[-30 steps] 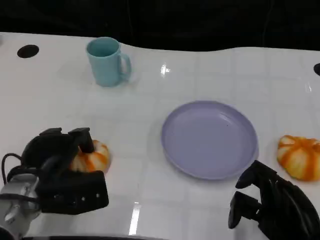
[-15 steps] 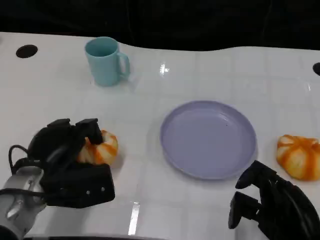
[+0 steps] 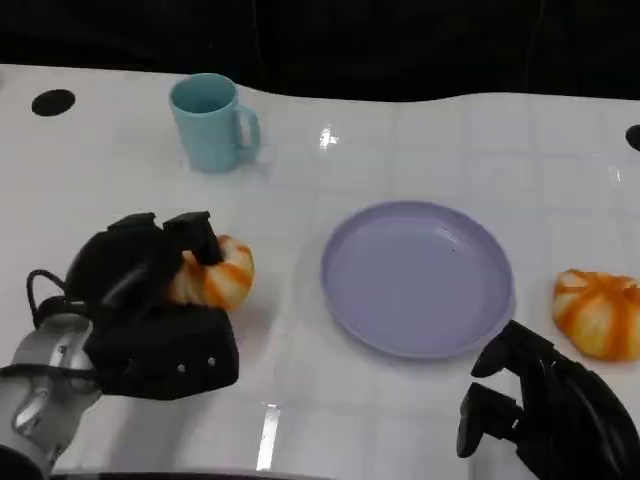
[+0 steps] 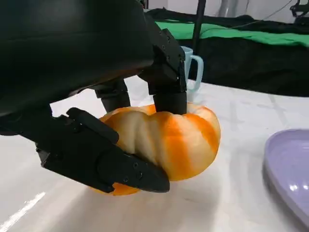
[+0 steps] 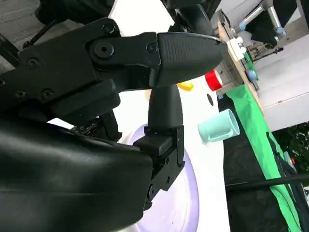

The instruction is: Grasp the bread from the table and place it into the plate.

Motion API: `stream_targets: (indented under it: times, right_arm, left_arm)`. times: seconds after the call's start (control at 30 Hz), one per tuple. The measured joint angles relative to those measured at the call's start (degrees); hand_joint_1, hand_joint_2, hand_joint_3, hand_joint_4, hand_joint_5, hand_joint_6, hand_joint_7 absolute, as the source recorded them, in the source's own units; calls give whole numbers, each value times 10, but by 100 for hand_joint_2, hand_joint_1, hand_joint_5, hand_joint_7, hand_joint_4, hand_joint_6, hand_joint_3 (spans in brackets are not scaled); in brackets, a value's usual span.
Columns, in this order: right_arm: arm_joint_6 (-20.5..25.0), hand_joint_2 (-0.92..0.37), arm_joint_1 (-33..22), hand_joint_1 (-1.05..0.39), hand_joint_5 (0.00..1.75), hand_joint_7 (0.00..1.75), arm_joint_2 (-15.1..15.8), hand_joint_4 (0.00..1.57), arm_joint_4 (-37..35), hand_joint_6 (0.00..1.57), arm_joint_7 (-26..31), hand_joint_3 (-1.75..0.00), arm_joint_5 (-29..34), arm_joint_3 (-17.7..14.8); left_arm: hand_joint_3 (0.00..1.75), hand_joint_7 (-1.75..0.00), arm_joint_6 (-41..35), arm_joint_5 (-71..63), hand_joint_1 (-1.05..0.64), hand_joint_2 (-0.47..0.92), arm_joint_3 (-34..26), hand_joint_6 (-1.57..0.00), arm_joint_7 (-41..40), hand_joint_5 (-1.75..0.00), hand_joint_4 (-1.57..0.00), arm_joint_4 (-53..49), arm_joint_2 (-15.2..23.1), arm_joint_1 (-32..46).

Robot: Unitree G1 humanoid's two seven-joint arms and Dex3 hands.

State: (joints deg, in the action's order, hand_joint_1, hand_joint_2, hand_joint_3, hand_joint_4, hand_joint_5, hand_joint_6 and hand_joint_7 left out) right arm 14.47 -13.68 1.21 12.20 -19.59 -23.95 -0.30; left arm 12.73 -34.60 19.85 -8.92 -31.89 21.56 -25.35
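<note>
My left robot hand grips the round orange-and-cream striped bread roll, fingers clamped over its top and the thumb under its near side. The roll sits low above the white table, left of the round lavender plate. To do this carry well, I should lift enough to clear the plate's rim, travel right without squeezing harder into the soft crust, and release only over the plate's middle. My right robot hand rests empty, fingers apart, near the plate; a second striped roll lies beyond it.
</note>
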Motion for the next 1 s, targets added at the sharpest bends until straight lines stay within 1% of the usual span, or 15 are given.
stream_targets:
  times: [0.07, 0.13, 0.17, 0.23, 0.4, 0.53, 0.57, 0.77, 1.0]
  right_arm:
    - [0, -92, 0, -54, 175, 175, 0, 74, 0, 45, 0, -47, 0, 0]
    - [0, -92, 0, -54, 175, 175, 0, 74, 0, 45, 0, -47, 0, 0]
    - [0, -92, 0, -54, 175, 175, 0, 74, 0, 45, 0, -47, 0, 0]
    - [1, -92, 0, -54, 175, 175, 0, 75, 0, 45, 0, -47, 0, 1]
    - [3, -92, -2, -52, 175, 175, -1, 74, 4, 44, 0, -49, -1, 2]
    - [6, -92, -2, -51, 175, 175, -1, 73, 7, 43, 0, -51, -1, 3]
    - [6, -92, -3, -51, 175, 175, -2, 74, 7, 44, 0, -52, -1, 3]
    - [9, -92, -3, -52, 175, 175, -4, 74, 7, 45, -5, -52, -12, 2]
    - [8, -92, -4, -53, 175, 175, -7, 74, 7, 45, -7, -50, -13, 3]
  left_arm:
    - [58, -175, 0, 10, -27, 83, -3, -63, 1, -175, -83, 3, -6, 0]
    - [65, -175, 3, 20, -26, 80, -9, -64, 5, -175, -83, 3, -16, 0]
    - [73, -175, 5, 21, -25, 78, -10, -66, 5, -175, -83, 3, -19, 0]
    - [78, -175, 11, 25, -25, 76, -10, -67, 5, -175, -84, 3, -24, -1]
    - [80, -175, 23, 23, -29, 74, -10, -67, 5, -175, -85, -7, -34, -14]
    - [79, -175, 24, 19, -30, 73, -10, -67, 5, -175, -86, -10, -41, -24]
    - [83, -175, 24, 19, -28, 71, -10, -66, 5, -175, -85, -10, -44, -27]
    - [91, -175, 32, 13, -25, 62, -3, -67, 5, -175, -87, -14, -62, -38]
    - [92, -175, 26, 11, -24, 60, 3, -66, 8, -175, -87, -13, -71, -53]
